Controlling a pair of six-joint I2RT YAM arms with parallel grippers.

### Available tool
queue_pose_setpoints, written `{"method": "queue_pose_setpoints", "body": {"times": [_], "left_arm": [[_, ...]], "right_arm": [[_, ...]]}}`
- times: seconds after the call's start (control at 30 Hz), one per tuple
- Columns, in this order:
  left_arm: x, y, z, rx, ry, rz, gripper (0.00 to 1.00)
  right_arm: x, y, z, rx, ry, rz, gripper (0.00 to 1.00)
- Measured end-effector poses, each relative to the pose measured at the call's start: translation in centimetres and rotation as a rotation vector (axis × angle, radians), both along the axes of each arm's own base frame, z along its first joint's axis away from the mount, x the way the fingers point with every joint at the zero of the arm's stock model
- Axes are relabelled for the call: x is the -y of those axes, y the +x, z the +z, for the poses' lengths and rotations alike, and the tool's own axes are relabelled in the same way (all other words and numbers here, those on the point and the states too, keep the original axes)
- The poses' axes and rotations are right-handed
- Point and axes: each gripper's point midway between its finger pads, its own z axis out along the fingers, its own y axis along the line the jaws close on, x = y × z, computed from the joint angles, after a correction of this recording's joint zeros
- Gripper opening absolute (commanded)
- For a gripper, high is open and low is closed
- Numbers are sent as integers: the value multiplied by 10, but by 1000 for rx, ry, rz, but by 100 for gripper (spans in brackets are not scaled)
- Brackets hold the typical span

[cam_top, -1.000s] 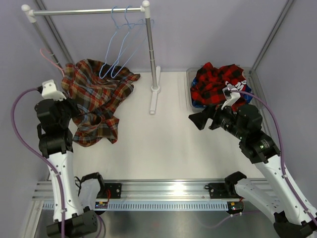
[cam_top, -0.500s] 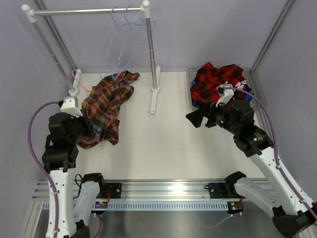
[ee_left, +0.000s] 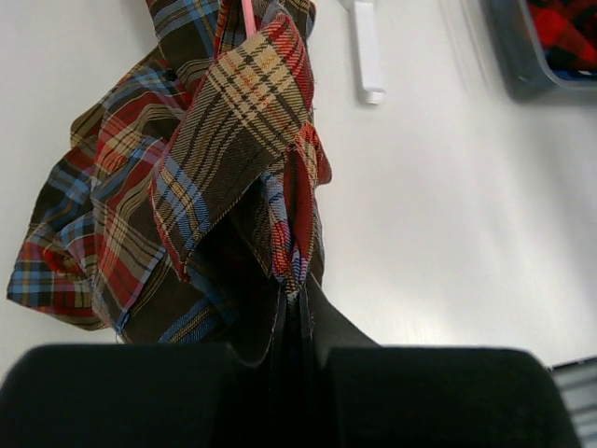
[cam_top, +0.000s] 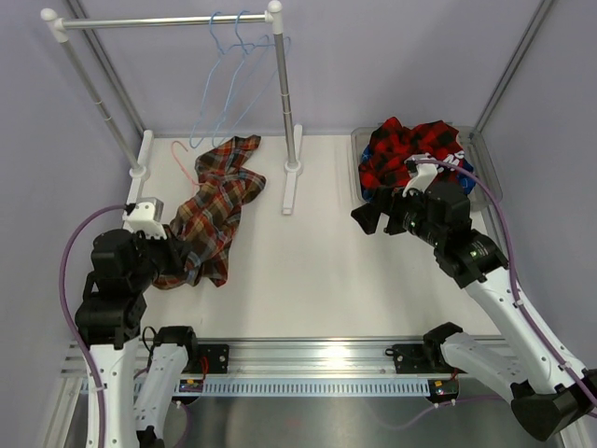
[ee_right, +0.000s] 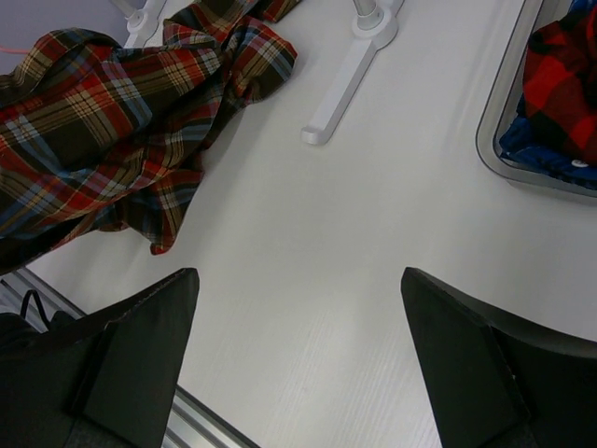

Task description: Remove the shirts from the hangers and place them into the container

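Observation:
The brown/olive plaid shirt point(cam_top: 222, 201) point(ee_right: 103, 103) lies stretched in a long bunch on the left of the table. My left gripper point(cam_top: 173, 259) point(ee_left: 294, 303) is shut on its near edge, cloth pinched between the jaws. The pink hanger point(cam_top: 177, 152) point(ee_left: 249, 14) pokes out of the shirt's far end. Two light blue hangers point(cam_top: 224, 84) hang bare on the rack. The red-and-black shirt point(cam_top: 410, 154) point(ee_right: 560, 84) fills the container point(cam_top: 485, 177) point(ee_right: 494, 112), with a blue shirt point(ee_right: 541, 154) under it. My right gripper point(cam_top: 371, 219) point(ee_right: 298, 273) hovers open over bare table, left of the container.
The white-and-steel rack stands at the back, its right pole point(cam_top: 283, 84) and long foot point(cam_top: 290, 191) point(ee_right: 345, 93) between the shirt and the container. The left pole's foot point(cam_top: 142, 159) sits by the left wall. A metal rail point(cam_top: 308, 359) runs along the near edge.
My left arm has pulled back toward the near edge, dragging the plaid shirt and pink hanger away from the left wall and drawing it into a narrower strip. The right gripper moved slightly.

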Motion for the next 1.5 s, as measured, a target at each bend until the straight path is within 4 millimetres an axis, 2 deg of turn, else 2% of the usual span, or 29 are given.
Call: {"method": "queue_pose_setpoints", "body": {"times": [0.2,0.47,0.6,0.7,0.8,0.93,1.1,1.3,1.5], "left_arm": [[18,-14,11,34,-33,-102,0],[21,-27,42,125,-30,-121,0],[35,-32,44,125,-56,-206,0],[49,-36,46,118,-89,-300,0],[64,-39,51,118,-119,-400,0],[79,-35,66,146,-153,-511,0],[93,-19,82,161,-175,-601,0],[121,-6,91,160,-160,-735,0],[148,-2,79,138,-111,-824,0]], "right_arm": [[1,3,2,9,-11,-10,99],[1,6,4,21,-21,-8,99],[-2,4,5,21,-16,17,99],[-5,5,17,44,-4,28,98],[-11,10,42,92,11,45,98],[-33,16,80,170,33,103,97],[-79,20,115,238,38,203,97],[-114,36,130,269,16,224,96],[-131,55,139,286,4,195,93]]}}
